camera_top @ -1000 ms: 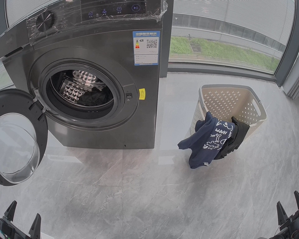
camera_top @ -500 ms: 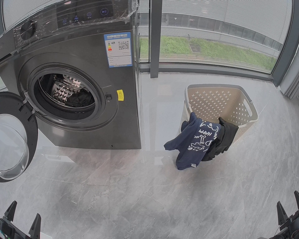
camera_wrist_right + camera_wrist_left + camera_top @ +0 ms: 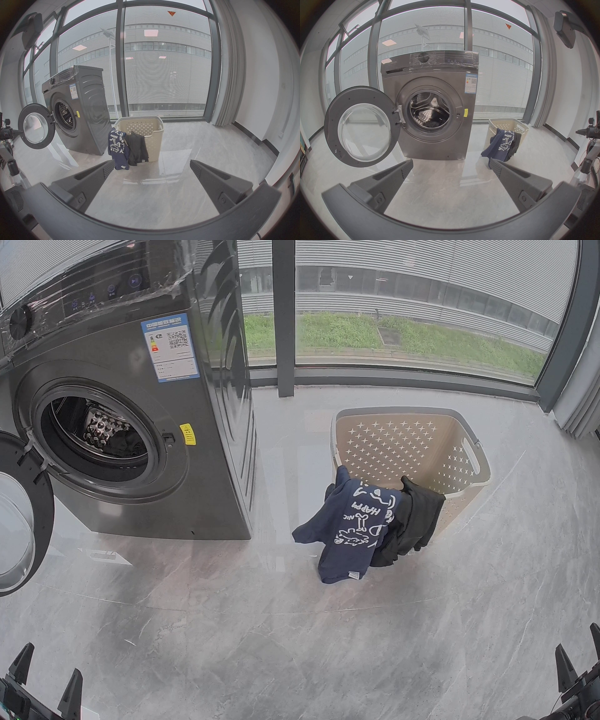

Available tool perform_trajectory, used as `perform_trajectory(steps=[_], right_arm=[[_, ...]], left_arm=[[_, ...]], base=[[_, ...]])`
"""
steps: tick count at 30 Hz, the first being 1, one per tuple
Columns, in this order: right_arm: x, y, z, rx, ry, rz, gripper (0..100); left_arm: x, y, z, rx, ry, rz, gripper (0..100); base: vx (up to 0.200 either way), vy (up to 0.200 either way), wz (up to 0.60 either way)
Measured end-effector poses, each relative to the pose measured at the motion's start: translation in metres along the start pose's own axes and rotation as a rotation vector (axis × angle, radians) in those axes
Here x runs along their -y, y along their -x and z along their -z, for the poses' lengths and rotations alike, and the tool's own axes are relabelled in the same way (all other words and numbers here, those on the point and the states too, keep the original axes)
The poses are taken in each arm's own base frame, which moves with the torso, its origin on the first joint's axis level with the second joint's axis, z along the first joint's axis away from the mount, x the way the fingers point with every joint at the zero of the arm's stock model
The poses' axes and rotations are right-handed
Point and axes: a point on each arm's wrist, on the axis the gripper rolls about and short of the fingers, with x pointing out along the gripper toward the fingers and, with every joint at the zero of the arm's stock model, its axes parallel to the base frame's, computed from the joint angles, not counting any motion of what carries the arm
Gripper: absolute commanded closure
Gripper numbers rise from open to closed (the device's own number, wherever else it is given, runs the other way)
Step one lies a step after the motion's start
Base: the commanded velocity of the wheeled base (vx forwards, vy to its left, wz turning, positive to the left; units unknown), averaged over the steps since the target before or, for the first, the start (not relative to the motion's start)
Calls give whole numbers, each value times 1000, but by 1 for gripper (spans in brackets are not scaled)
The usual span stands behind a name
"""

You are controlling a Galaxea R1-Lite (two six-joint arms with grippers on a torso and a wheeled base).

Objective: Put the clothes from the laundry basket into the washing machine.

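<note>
While left claw (image 3: 450, 162) and right claw (image 3: 151, 162) gape empty, clothes (image 3: 118, 149) drape the laundry basket (image 3: 153, 137) ahead. Washing machine (image 3: 456, 147) stands open.

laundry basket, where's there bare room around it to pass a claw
Free: the floor strip between washing machine and laundry basket, the open floor in front, and the basket's far inner wall. Crowded: its near rim, where the navy shirt and black garment drape over.

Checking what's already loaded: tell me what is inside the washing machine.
In the washing machine, a dark garment lies low in the drum. The machine's front hides the drum's near floor, so more clothes there cannot be ruled out.
</note>
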Motion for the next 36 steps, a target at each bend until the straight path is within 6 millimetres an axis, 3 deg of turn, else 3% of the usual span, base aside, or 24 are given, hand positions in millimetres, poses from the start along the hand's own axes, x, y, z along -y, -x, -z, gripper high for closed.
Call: perform_trajectory(steps=[8,14,29,36], right_arm=[[0,0,0,-1,0,0,0],[0,0,0,0,0,0,0],[0,0,0,-1,0,1,0],[0,0,0,-1,0,1,0]], left_arm=[[0,0,0,-1,-2,-1,0],[0,0,0,-1,-4,0,0],[0,0,0,-1,0,-1,0],[0,0,0,-1,-2,-1,0]], base=[[0,-200,0],[0,0,0],[200,0,0],[0,-29,0]])
